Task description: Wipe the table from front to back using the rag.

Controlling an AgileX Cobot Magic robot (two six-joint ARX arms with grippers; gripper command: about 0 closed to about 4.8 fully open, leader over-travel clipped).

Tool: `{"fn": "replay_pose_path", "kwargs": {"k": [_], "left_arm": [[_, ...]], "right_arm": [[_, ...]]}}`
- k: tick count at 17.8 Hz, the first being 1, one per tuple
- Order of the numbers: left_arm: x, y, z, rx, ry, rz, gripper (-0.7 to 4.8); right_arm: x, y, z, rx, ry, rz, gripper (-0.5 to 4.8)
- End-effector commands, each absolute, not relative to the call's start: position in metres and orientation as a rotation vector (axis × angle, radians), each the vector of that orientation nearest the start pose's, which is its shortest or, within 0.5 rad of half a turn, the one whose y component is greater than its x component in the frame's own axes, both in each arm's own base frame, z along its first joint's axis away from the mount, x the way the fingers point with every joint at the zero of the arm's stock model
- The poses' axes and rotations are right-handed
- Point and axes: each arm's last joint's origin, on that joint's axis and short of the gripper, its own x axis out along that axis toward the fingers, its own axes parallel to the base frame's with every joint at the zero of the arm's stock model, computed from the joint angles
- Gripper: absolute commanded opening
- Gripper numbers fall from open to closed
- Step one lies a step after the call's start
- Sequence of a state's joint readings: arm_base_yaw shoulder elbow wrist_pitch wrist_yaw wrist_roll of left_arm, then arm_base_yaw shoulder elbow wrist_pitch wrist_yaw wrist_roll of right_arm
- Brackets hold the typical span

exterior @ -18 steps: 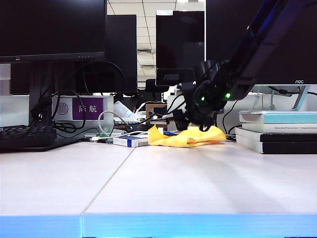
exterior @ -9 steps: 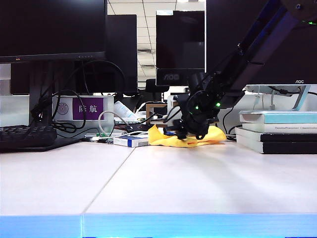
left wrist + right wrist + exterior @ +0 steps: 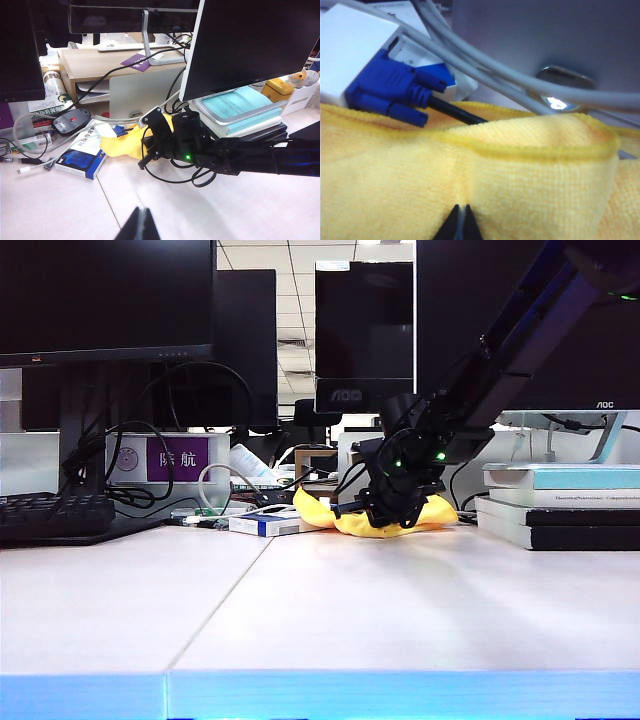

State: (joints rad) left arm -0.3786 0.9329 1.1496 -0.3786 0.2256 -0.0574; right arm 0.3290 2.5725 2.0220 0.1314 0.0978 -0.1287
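The bright yellow fuzzy microfibre rag (image 3: 385, 521) lies bunched near the back edge of the wide off-white panelled table (image 3: 400, 610), between a small white-and-blue flat box (image 3: 262, 524) and a stack of books (image 3: 560, 505). The right gripper (image 3: 461, 220) presses down into the rag, its black fingertips closed together and pinching a fold of the cloth. The left gripper (image 3: 138, 225) hovers above bare tabletop nearer the front edge, jaws closed on nothing.
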Motion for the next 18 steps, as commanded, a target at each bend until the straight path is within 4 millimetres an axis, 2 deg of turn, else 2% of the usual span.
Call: {"fn": "replay_pose_path", "kwargs": {"k": [1,10,15,18], "left_arm": [[0.167,-0.074,0.414,-0.044,0.168,-0.607,-0.04],[0.167,-0.074,0.412,-0.042,0.189,-0.606,-0.04],[0.167,-0.074,0.412,-0.042,0.19,-0.606,-0.04],[0.167,-0.074,0.412,-0.042,0.19,-0.606,-0.04]], "right_arm": [[0.545,0.182,0.141,-0.238,0.346,0.242,-0.01],[0.54,0.182,0.126,-0.284,0.471,0.275,-0.01],[0.53,0.203,0.125,-0.298,0.505,0.315,-0.01],[0.528,0.204,0.124,-0.245,0.534,0.303,-0.01]]}}
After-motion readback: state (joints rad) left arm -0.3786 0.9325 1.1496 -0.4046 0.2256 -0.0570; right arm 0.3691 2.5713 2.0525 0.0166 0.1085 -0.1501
